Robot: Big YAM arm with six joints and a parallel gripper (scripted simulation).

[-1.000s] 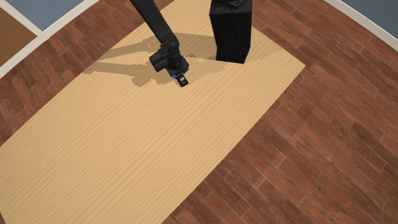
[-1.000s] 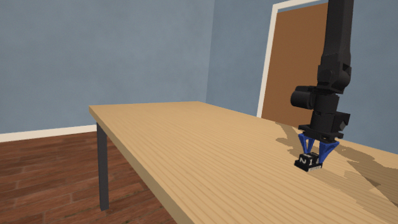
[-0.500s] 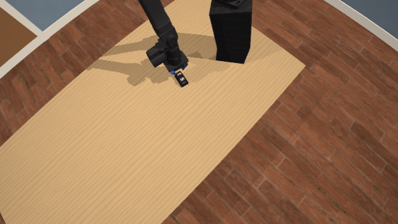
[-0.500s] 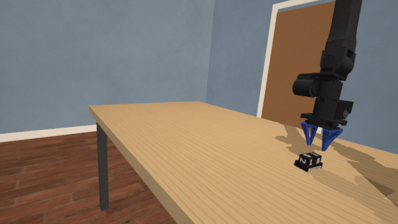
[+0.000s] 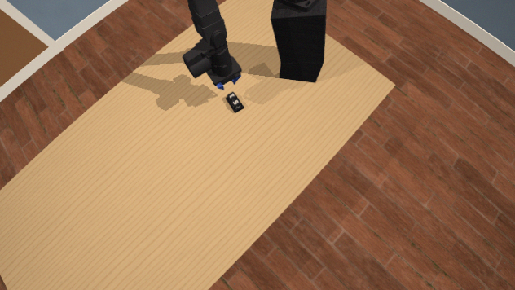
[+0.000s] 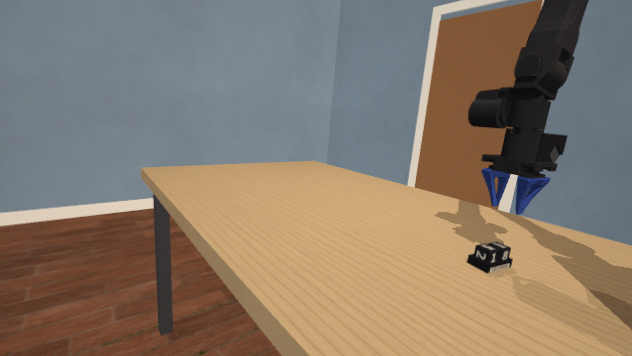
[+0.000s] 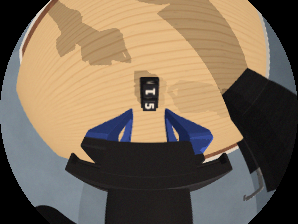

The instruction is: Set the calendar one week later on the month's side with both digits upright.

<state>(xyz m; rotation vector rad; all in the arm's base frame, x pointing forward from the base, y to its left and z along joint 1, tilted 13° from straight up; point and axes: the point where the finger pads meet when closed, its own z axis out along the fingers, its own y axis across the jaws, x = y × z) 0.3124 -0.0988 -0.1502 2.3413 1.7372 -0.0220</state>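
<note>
One black tray (image 5: pixel 239 109) (image 6: pixel 489 270) lies flat on the table (image 5: pixel 163 163) (image 6: pixel 320 215) (image 7: pixel 60 110), holding two cubes side by side; their faces above its pale lettering show 1 and 8. Above the tray, one gripper (image 5: pixel 228 83) (image 6: pixel 507 209) (image 7: pixel 148 112) has its two fingers spread, gripping nothing.

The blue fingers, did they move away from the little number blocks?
Yes! The blue fingers went up, away from the number blocks on the table.
</note>
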